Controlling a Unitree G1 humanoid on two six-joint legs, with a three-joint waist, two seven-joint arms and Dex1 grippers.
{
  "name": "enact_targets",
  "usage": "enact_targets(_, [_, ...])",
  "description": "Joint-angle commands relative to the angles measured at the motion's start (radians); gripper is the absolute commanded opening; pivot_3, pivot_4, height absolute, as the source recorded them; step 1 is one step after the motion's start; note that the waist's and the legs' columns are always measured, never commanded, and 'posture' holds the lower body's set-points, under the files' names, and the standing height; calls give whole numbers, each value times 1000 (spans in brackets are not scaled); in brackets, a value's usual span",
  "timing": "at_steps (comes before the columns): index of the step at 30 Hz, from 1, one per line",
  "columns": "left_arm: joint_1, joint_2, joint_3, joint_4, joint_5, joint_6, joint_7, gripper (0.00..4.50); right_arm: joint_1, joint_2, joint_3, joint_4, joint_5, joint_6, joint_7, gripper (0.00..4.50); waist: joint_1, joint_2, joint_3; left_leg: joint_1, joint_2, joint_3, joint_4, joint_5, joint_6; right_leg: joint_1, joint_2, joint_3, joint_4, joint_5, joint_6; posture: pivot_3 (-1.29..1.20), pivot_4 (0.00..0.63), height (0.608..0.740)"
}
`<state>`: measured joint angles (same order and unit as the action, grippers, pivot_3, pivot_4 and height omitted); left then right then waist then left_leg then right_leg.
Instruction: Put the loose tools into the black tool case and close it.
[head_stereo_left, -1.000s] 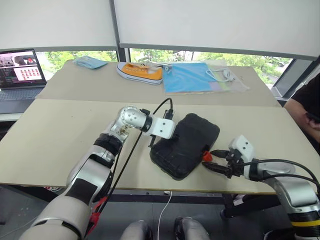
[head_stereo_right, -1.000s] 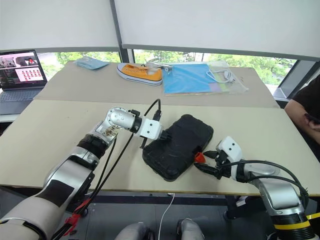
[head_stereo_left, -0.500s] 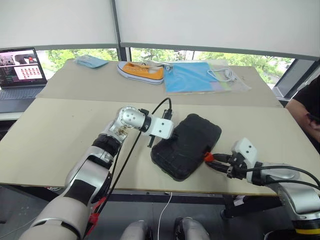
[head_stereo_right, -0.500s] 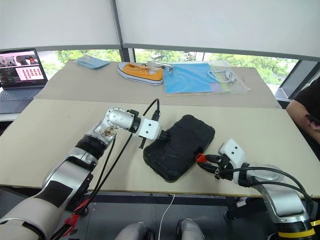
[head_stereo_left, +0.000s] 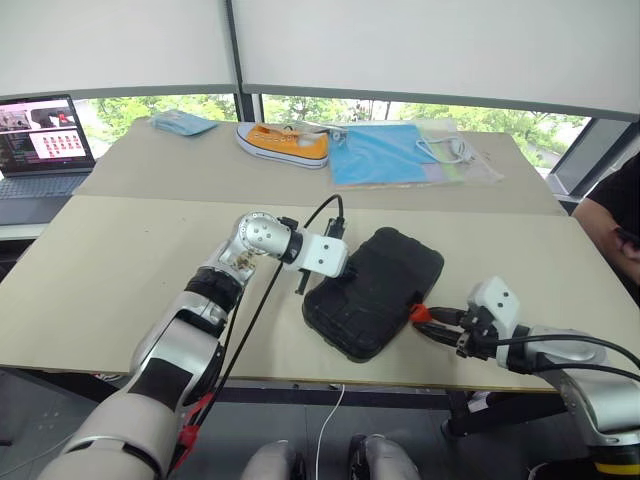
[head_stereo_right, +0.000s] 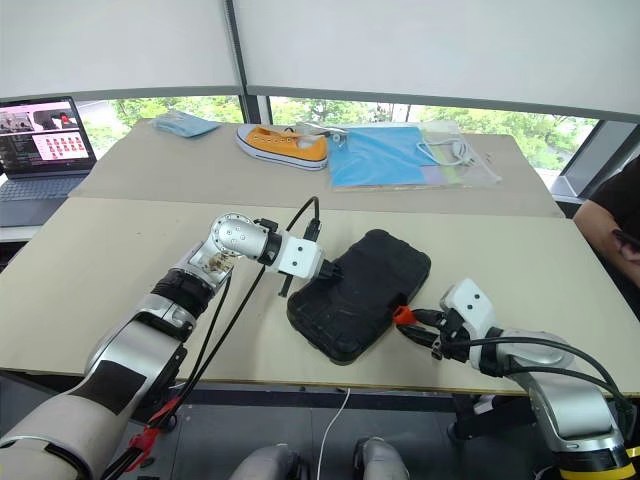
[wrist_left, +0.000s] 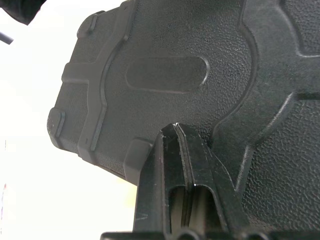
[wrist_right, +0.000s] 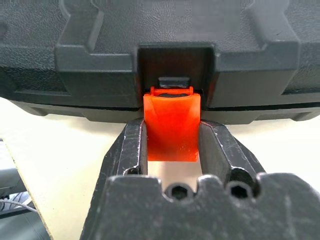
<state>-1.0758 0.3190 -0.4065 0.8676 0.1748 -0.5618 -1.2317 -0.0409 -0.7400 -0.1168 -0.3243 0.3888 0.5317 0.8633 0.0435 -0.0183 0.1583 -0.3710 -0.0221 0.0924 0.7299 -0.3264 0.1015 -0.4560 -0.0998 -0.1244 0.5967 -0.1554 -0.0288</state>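
The right gripper (wrist_right: 171, 145) has its two fingers clamped on the orange latch (wrist_right: 171, 125) at the near edge of the black tool case (head_stereo_left: 375, 290). The left gripper (wrist_left: 176, 150), fingers together, presses on the case's lid. The case lies closed mid-table with no loose tools about; only the latch seems left to fasten.

I get bright daylight from the windows (head_stereo_left: 400, 110) at twelve o'clock; the wrist views' tabletop glares white.
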Motion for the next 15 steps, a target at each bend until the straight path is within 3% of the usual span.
enact_targets(1, [37, 5, -50, 58, 61, 28, -19, 0, -6, -14, -59, -63, 42, -9, 3, 1158, 1, 0, 0, 0, 0, 0, 0, 0, 0, 0, 0, 0, 0, 0, 0, 0, 150, 718])
enact_targets(8, [39, 6, -51, 56, 61, 26, -19, 0, -17, -8, -33, -60, 42, 3, -10, 1158, 1, 0, 0, 0, 0, 0, 0, 0, 0, 0, 0, 0, 0, 0, 0, 0, 150, 718])
enact_targets(10, [39, 6, -51, 55, 61, 26, -19, 0, -17, -9, -25, -58, 32, 3, -17, 2162, 1, 0, 0, 0, 0, 0, 0, 0, 0, 0, 0, 0, 0, 0, 0, 0, 150, 718])
enact_targets(15, [41, 8, -52, 53, 62, 25, -20, 0, -4, -32, -42, -66, 30, 19, -23, 3716, -1, 0, 0, 0, 0, 0, 0, 0, 0, 0, 0, 0, 0, 0, 0, 0, 150, 718])
